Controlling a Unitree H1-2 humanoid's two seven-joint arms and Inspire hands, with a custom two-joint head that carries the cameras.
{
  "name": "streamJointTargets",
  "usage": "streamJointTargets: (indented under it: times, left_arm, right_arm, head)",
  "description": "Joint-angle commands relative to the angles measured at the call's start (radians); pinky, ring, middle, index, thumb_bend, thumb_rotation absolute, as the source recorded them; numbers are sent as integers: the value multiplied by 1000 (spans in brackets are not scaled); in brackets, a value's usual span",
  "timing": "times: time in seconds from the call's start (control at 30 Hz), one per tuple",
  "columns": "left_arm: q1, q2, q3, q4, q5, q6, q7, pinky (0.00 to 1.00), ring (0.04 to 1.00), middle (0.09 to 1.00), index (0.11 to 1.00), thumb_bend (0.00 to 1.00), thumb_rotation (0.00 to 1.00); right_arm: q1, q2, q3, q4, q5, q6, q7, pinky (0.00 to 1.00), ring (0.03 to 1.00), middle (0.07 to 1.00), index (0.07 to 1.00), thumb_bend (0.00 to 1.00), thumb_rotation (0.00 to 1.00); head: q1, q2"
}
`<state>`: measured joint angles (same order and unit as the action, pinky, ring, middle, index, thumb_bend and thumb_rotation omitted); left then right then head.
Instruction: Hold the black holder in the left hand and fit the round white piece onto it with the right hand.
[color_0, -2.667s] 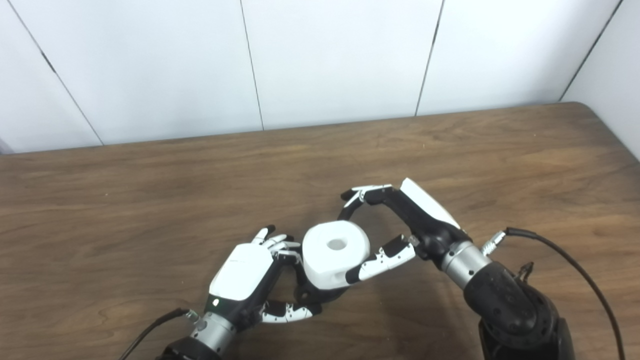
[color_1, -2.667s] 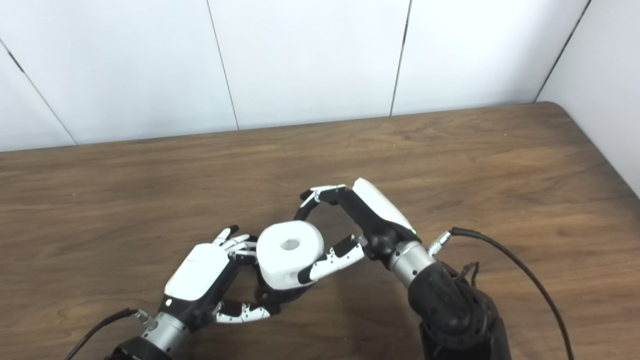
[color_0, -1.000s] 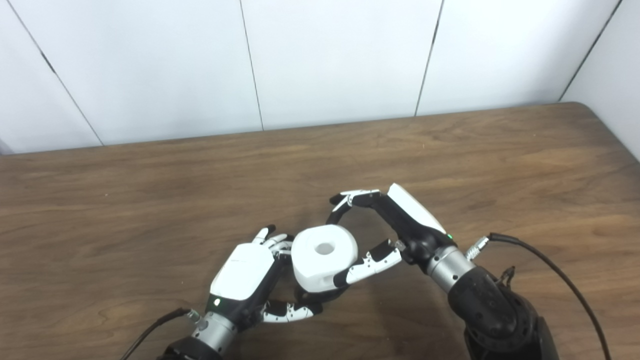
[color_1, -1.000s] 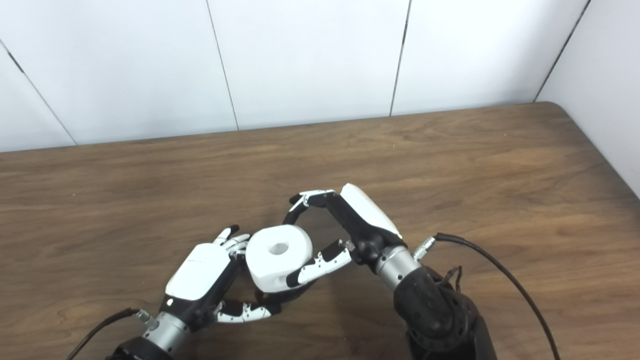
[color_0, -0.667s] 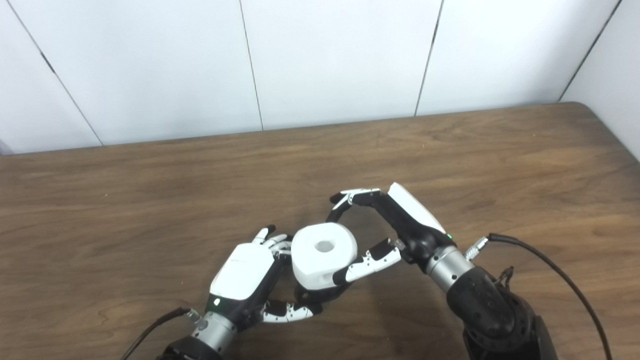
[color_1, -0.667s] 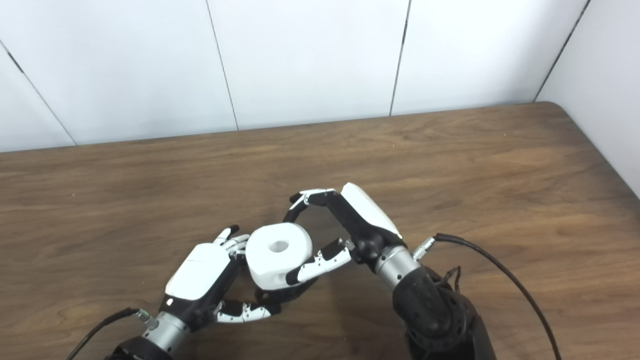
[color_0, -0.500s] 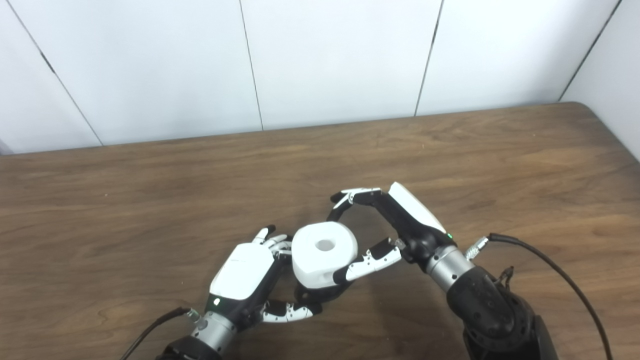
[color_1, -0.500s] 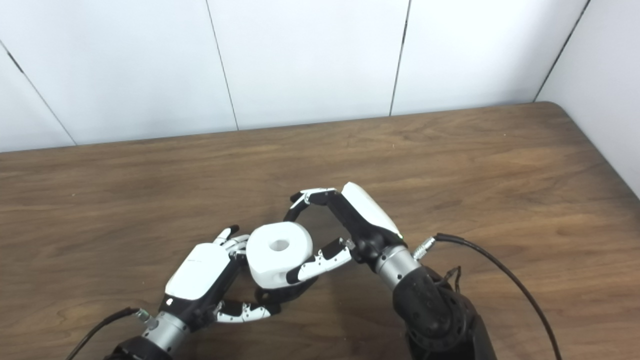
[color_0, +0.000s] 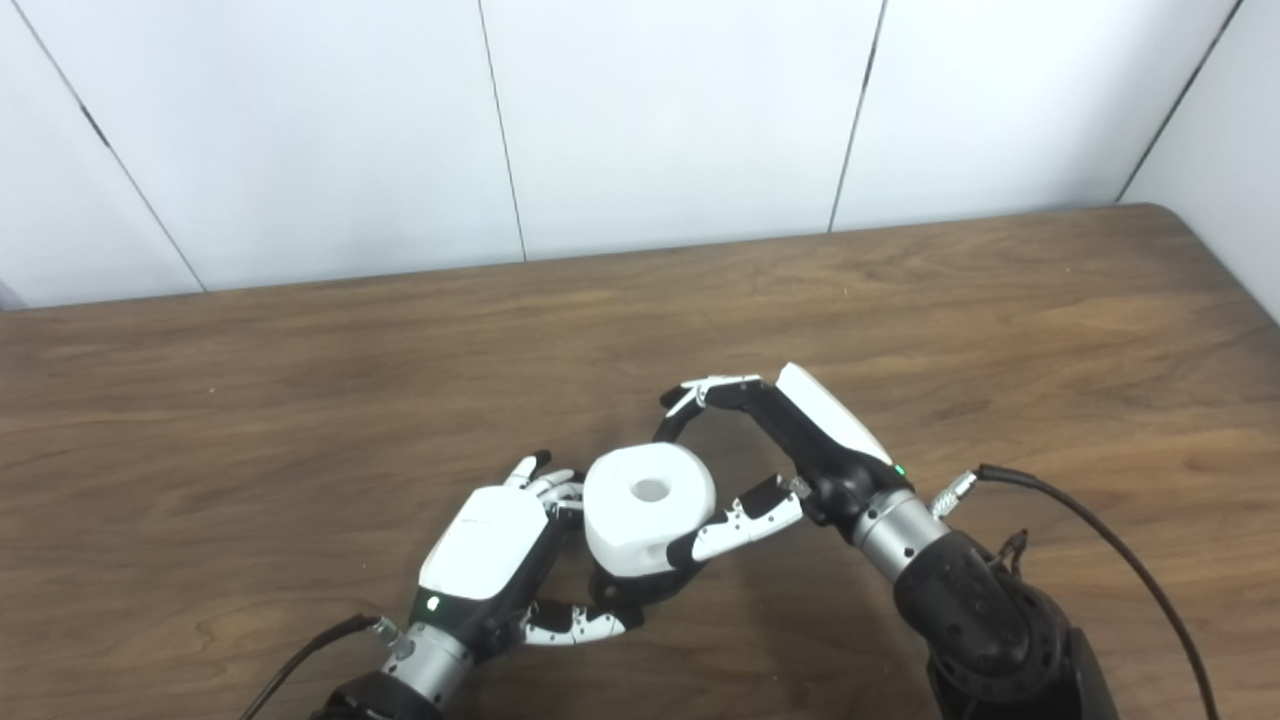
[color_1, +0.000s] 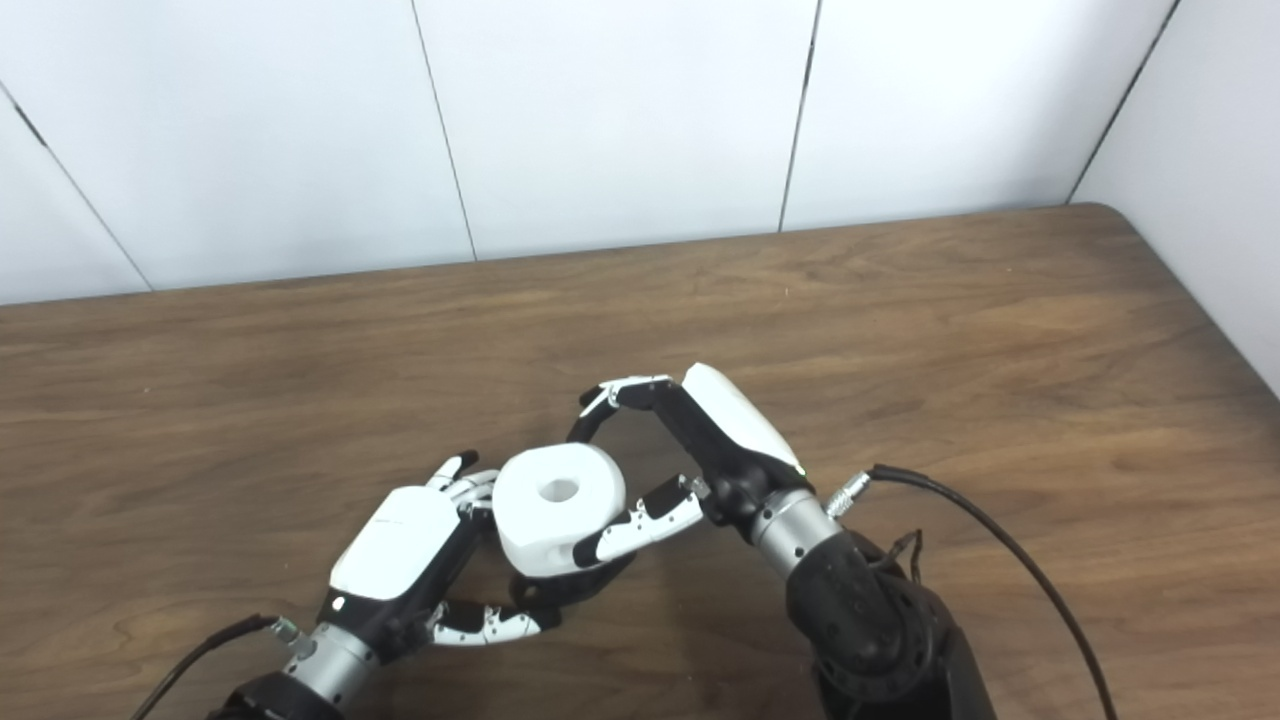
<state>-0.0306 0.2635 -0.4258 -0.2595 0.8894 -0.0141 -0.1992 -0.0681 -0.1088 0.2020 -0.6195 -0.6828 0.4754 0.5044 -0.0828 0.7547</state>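
My right hand is shut on the round white piece, a thick white ring with a hole in its top, thumb in front and fingers behind. The piece sits directly over the black holder, of which only a dark lower edge shows beneath it. My left hand is shut on the black holder from the left, its thumb reaching under the holder and its fingers beside the white piece. Whether the piece is seated on the holder is hidden.
The brown wooden table runs to a white panelled wall at the back, with its right edge near the corner. A black cable trails from my right forearm, another from my left wrist.
Over 2.7 s my right hand carried the white piece left and slightly down, closer onto the holder and my left hand. In the last half second nothing visibly moved.
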Motion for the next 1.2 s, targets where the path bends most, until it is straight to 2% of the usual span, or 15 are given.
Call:
streamJointTargets:
  times: [0.0, 0.2, 0.43, 1.17]
  left_arm:
    - [4, 18, -5, -2, 7, -7, -27, 991, 869, 774, 485, 522, 51]
    - [4, 19, -4, -5, 9, -4, -33, 991, 872, 774, 485, 522, 51]
    - [4, 20, -1, -3, 1, -7, -32, 990, 873, 775, 485, 522, 51]
    - [4, 22, 3, -3, 0, -7, -32, 997, 870, 773, 485, 522, 51]
  right_arm:
    - [-21, -8, -5, -12, -7, -8, -12, 862, 875, 781, 482, 525, 137]
    - [-23, -10, -5, -13, -5, -8, -11, 838, 872, 778, 482, 525, 137]
    - [-22, 2, -9, -14, -12, -7, -7, 850, 874, 778, 482, 525, 137]
    - [-22, -11, -2, -12, -19, -9, -17, 845, 878, 779, 482, 525, 137]
  head:
    - [-2, 3]
    - [-3, 4]
    - [-3, 2]
    - [-16, 7]
